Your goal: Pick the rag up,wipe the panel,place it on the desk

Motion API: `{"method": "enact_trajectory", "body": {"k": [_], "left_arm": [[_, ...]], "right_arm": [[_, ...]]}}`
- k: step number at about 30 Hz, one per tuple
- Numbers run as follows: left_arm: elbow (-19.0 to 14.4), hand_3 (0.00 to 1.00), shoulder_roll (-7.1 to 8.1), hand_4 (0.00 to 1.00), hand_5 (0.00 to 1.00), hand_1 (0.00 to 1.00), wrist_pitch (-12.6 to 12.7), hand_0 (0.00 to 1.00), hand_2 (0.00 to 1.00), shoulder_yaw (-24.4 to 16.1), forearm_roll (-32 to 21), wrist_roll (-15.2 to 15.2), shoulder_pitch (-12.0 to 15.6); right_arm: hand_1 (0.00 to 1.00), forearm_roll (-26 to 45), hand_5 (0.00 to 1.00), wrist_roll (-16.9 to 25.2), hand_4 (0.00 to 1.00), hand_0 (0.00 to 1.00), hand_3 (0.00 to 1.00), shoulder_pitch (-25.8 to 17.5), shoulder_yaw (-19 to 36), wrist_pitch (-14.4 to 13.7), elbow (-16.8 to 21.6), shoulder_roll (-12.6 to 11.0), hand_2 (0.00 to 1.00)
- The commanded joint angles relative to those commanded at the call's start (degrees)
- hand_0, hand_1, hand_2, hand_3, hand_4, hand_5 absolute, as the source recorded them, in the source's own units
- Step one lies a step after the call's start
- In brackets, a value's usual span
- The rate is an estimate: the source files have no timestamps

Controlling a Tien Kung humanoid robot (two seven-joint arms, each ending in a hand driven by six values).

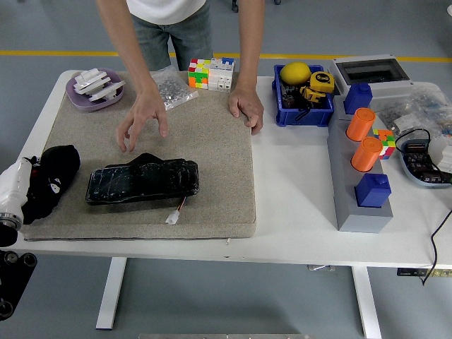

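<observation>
Wipe looks done, so it's the put-down step: left hand (49, 182), just left of the panel (142, 183) at the mat's edge, closed on the black rag (58, 169); next it needs lowering to the surface (293, 183) w/ fingers released.

Panel (143, 182) on mat (219, 155)
Black, flat; left hand (51, 180) at mat's left edge; person's hand (143, 117) hovering above, other hand (246, 107) resting.

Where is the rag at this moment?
In the head view, the black rag is at the table's left edge on the grey mat, in the robot's left hand, just left of the black panel.
</observation>
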Motion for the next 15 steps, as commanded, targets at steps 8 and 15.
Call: {"method": "enact_trajectory", "body": {"k": [8, 15], "left_arm": [[-0.3, 0.659, -0.50, 0.693, 0.135, 0.649, -0.3, 0.459, 0.632, 0.1, -3.0, -1.0, 0.4], [-2.3, 0.863, -0.57, 0.998, 0.426, 0.763, -0.1, 0.596, 0.783, -1.0, -4.9, -1.4, 1.3]], "right_arm": [[0.613, -0.9, 0.454, -0.1, 0.998, 0.700, 0.574, 0.0, 0.9, -0.1, 0.0, 0.0, 0.595], [0.612, -1.4, 0.451, -0.2, 0.998, 0.701, 0.574, -0.1, 1.3, -0.2, 0.0, 0.0, 0.595]]}}
